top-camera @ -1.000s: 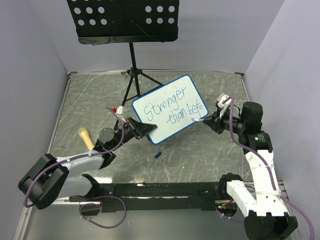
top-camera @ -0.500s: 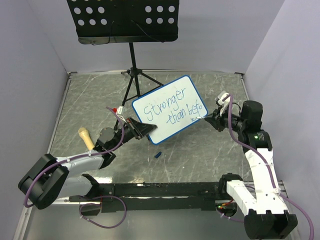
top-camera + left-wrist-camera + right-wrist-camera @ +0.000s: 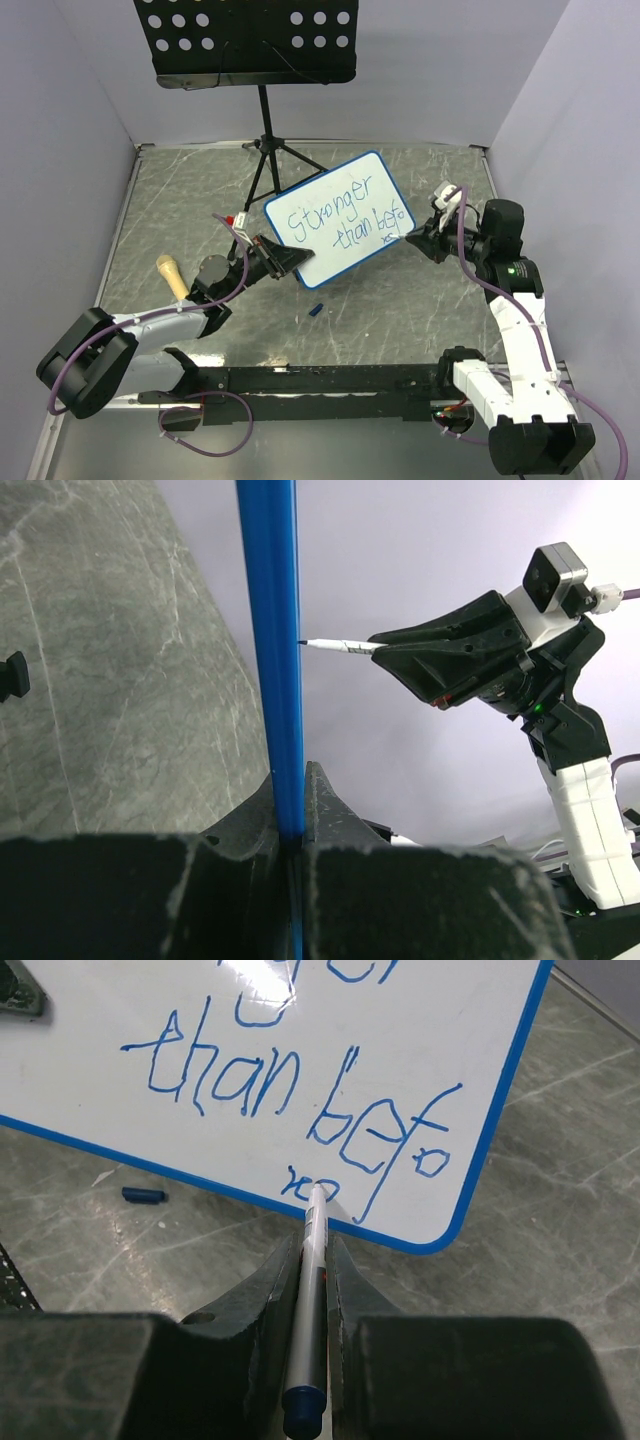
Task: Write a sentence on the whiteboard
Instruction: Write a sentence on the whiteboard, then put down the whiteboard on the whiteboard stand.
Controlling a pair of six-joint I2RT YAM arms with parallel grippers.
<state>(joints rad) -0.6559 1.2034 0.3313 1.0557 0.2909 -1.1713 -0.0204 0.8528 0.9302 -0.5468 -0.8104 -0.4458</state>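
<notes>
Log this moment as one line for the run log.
left end effector: shut on whiteboard edge | right end effector: shut on marker | marker tip: on board below "befo" | sentence: unfinished

Whiteboard [image 3: 270, 630] edge-on from the left wrist, its face hidden, sentence [image 3: 215, 1075] losing its top line at the right wrist view's upper edge, tiny scrawl [image 3: 391, 241] under "befo" unreadable from above, small blue bit [image 3: 315, 310] too small to name.

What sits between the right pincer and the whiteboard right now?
Only the marker: the right pincer grips it, with its tip against the whiteboard. The right wrist view shows it.
</notes>
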